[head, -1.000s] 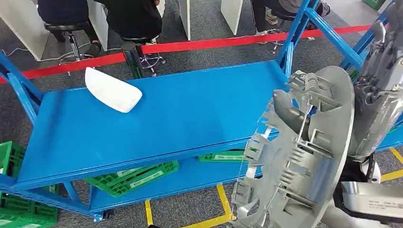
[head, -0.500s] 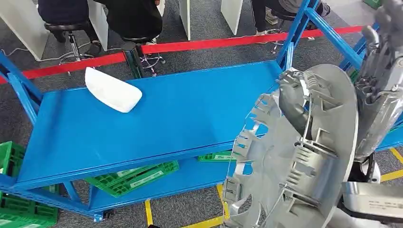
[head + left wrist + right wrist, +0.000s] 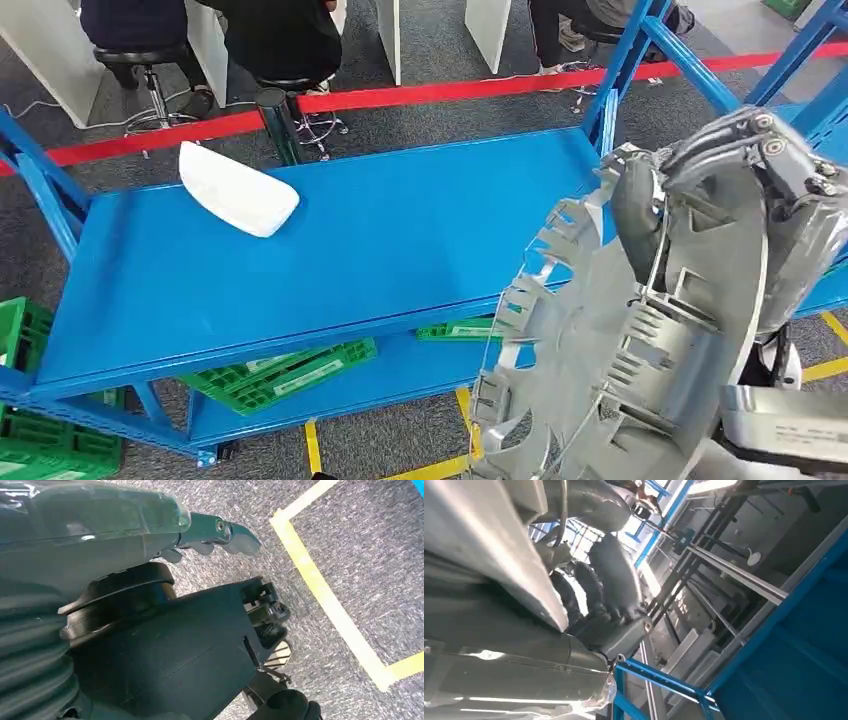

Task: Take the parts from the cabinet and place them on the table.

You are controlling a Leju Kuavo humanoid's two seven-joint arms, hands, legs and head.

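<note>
Right hand [image 3: 775, 190] is gripping the silver disc part [image 3: 640, 350] by its upper rim, carrying it on edge above the near right end of the blue tabletop [image 3: 400, 240]. Left hand [image 3: 220, 532] is hanging over the floor, holding nothing, fingers loosely extended. Judgement: lay the part flat, well apart from the white part [image 3: 237, 188]; the blue upright [image 3: 620, 70] is crowding the right side

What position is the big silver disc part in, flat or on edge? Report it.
On edge, tilted. The silver disc part stands steeply in the right hand, whose fingers hook over its top rim, its ribbed face toward the blue table, not resting on it.
</note>
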